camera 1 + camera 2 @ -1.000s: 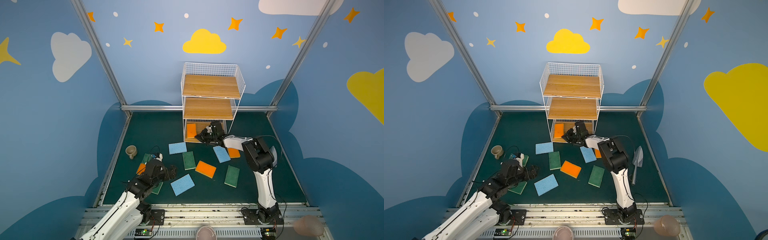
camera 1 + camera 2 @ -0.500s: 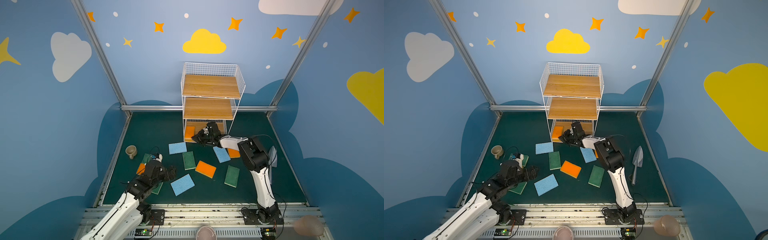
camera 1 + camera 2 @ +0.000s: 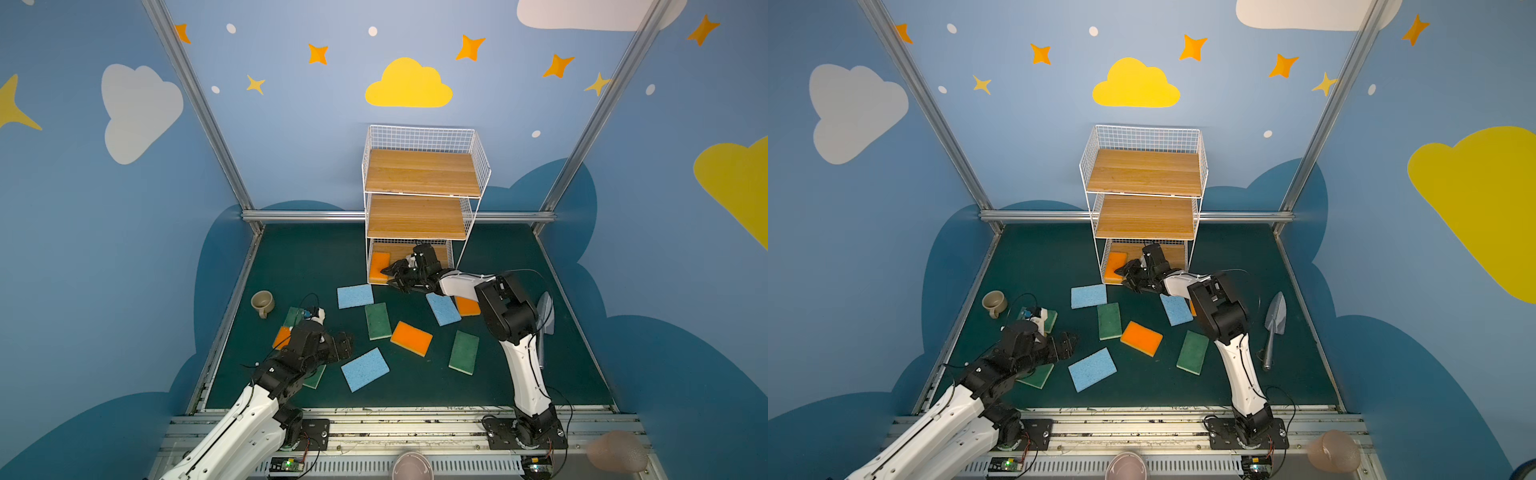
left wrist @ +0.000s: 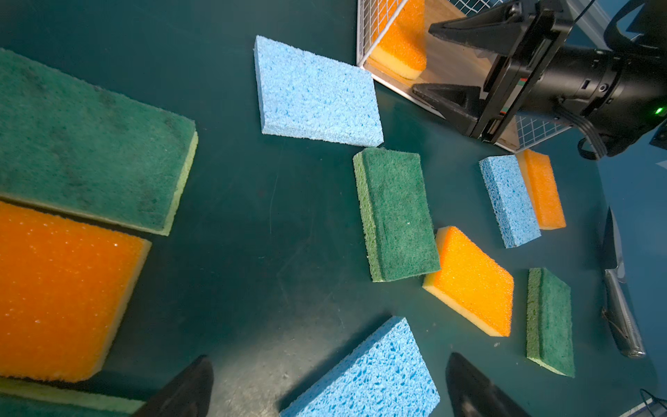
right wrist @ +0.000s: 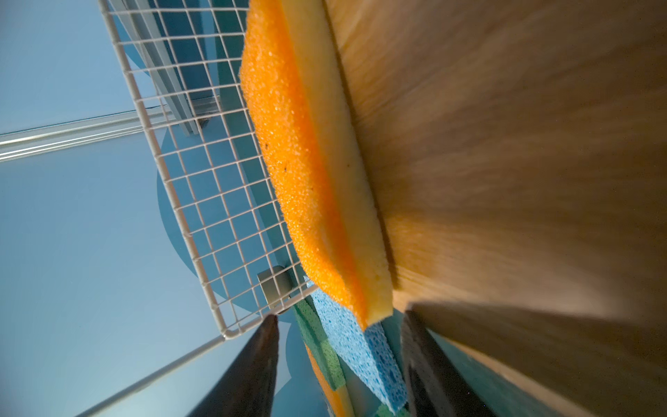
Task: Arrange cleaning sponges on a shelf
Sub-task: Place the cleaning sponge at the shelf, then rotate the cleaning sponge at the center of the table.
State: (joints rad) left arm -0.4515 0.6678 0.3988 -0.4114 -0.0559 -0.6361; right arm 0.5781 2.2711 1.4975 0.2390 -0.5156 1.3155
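Note:
The white wire shelf (image 3: 419, 174) (image 3: 1144, 172) stands at the back. One orange sponge (image 3: 379, 265) (image 5: 314, 173) lies on its bottom plank, against the side grid. My right gripper (image 3: 392, 274) (image 5: 339, 317) is at that tier's front, open, its tips on either side of the sponge's near corner without pinching it. On the floor lie several more cleaning sponges: blue (image 3: 354, 296), green (image 3: 377, 321), orange (image 3: 411, 338), and others. My left gripper (image 3: 347, 343) (image 4: 328, 359) hovers open beside a blue sponge (image 3: 365, 369) (image 4: 364, 379).
A beige cup (image 3: 262, 302) sits by the left wall. A metal trowel (image 3: 1276, 322) lies right of the right arm. Green and orange sponges (image 4: 65, 281) are partly under the left arm. The upper two shelf tiers hold nothing.
The right gripper's jaws have opened, and it has shifted a little to the left at the bottom tier. The left arm has stayed put.

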